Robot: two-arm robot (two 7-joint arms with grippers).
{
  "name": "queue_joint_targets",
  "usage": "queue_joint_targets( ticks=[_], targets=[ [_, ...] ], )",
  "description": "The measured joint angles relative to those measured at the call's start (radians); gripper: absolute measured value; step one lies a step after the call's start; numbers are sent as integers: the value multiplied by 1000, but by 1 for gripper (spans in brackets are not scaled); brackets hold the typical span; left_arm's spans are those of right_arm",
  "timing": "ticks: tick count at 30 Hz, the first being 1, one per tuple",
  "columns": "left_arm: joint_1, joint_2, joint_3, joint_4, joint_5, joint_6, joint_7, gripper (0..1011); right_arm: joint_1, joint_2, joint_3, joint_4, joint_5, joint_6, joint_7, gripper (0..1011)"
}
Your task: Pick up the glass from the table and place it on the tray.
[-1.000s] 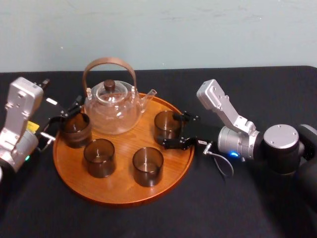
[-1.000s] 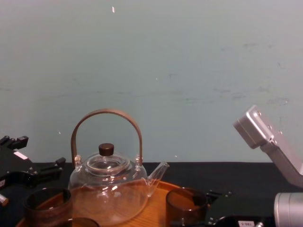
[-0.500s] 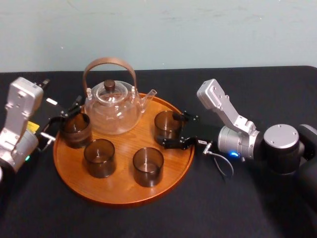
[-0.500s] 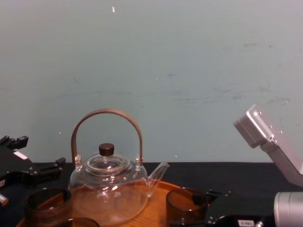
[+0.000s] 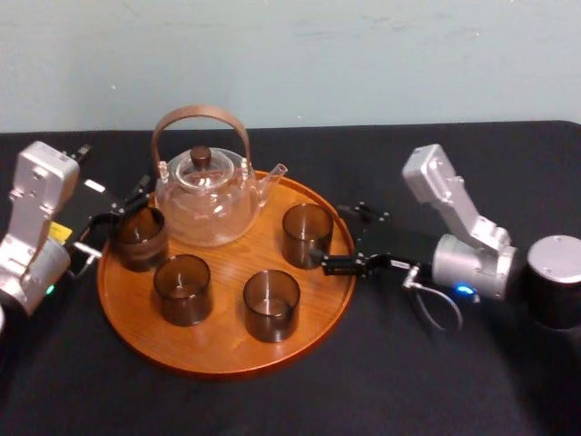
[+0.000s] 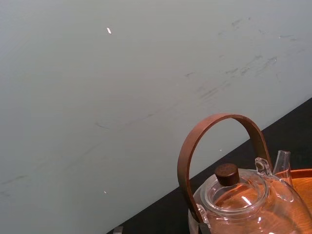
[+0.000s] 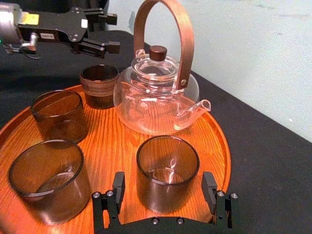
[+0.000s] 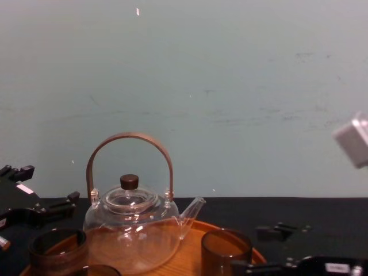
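One black table (image 5: 399,372), pale wall (image 5: 363,54) behind; tray (image 5: 227,351) on it; left claw (image 5: 118,218), right claw (image 5: 339,238) spread.

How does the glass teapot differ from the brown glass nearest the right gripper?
The teapot is clear; the glass is smoky brown. The teapot has a lid, a spout and an arched brown handle; the glass is a plain open cylinder. The teapot is taller and wider than the glass. Both stand upright on the tray. The right gripper is open beside that glass; the left gripper is at the tray's left edge.
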Motion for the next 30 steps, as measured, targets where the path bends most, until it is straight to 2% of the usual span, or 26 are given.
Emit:
queue_joint_targets(
  ticks=[5, 10, 13, 16, 19, 21, 22, 26, 30],
  targets=[
    [0, 0, 0, 0, 0, 0, 0, 1001, -49, 54, 28, -72, 28, -5, -2, 1002],
    [0, 0, 0, 0, 0, 0, 0, 1001, -115, 119, 73, -153, 61, -29, -18, 1002],
    [0, 0, 0, 0, 0, 0, 0, 1001, -142, 138, 93, -180, 70, -39, -36, 1002],
    [0, 0, 0, 0, 0, 0, 0, 1001, -186, 156, 131, -216, 75, -59, -85, 1002],
    [0, 0, 0, 0, 0, 0, 0, 1001, -210, 156, 155, -233, 74, -71, -125, 1002],
    [0, 0, 0, 0, 0, 0, 0, 1001, -236, 147, 181, -248, 59, -84, -182, 1002],
    [0, 0, 0, 0, 0, 0, 0, 1001, -250, 137, 196, -254, 43, -96, -225, 1002],
    [0, 0, 0, 0, 0, 0, 0, 1001, -274, 105, 225, -258, 13, -111, -310, 1002],
    [0, 0, 0, 0, 0, 0, 0, 1001, -285, 73, 244, -247, -10, -117, -370, 1002]
  ],
)
